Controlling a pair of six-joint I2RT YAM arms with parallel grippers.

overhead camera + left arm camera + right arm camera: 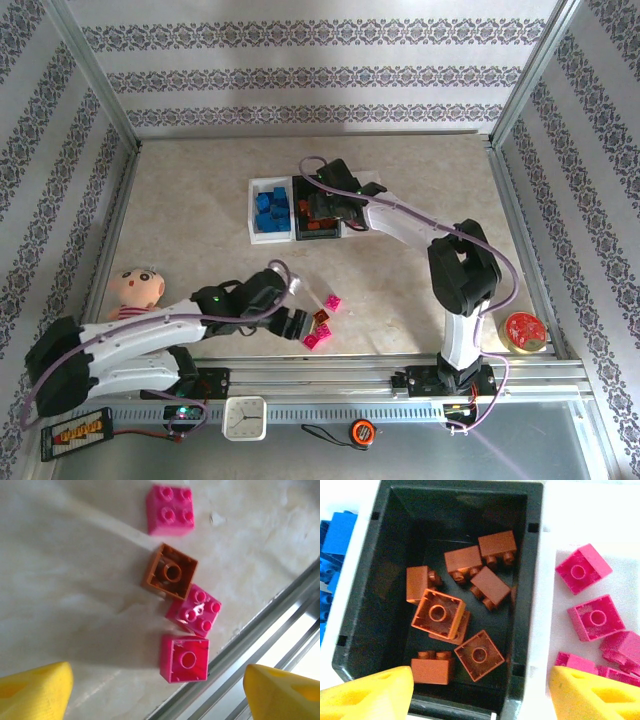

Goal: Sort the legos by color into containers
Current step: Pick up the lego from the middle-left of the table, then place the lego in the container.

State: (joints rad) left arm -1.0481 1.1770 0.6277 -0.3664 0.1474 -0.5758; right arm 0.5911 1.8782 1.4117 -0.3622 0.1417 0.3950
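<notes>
- Left gripper (157, 692): I see it spread, empty, over three pink legos (192, 611), one orange-brown brick (169, 572) (upturned).
- Right gripper (480, 690): spread, empty, above black bin (535, 580).
- Overhead adds blue bricks (272, 207) in white bin (272, 238).

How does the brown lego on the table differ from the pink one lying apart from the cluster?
The brown lego is orange-brown, the lone pink lego pink. The brown one lies hollow side up; the pink one shows its studs. The brown one sits against another pink brick; the pink one touches nothing. Both are square, similar-sized, on the table.
</notes>
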